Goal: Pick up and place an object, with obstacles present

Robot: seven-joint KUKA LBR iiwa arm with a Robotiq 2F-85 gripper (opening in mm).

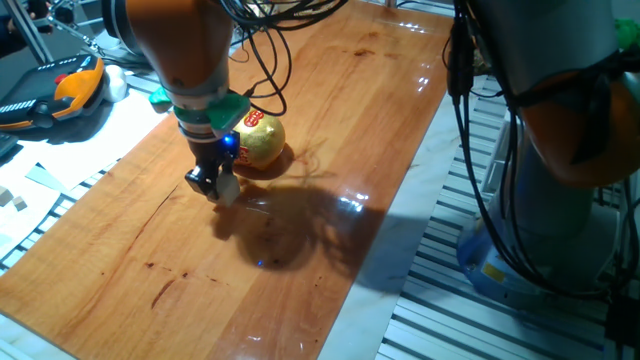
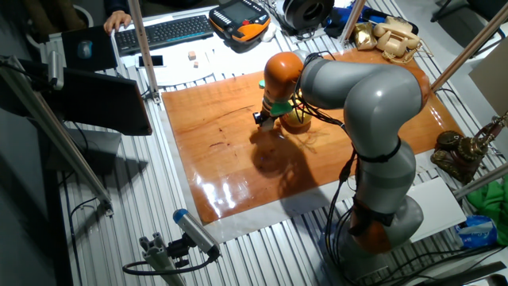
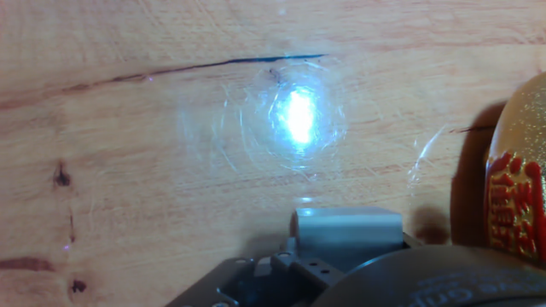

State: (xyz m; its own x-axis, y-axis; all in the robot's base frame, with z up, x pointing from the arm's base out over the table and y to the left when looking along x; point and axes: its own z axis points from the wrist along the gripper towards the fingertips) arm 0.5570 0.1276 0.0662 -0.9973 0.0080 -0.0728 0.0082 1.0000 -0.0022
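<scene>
One gripper point(image 1: 222, 188) clamped on small grey block point(image 1: 228, 189), raised above wooden table point(image 1: 330, 120), just beside gold piggy bank point(image 1: 258, 140)

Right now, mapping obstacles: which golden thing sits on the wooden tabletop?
The red-marked gold piggy bank beside the gripper; the gold telephone and dark ornament stand off the wood.

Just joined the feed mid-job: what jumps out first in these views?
The shiny gold piggy bank with red markings sits mid-table on the glossy wooden tabletop. Right beside it, the orange-and-grey arm's tool hangs low above the wood, apparently gripping a small light-grey block.
</scene>
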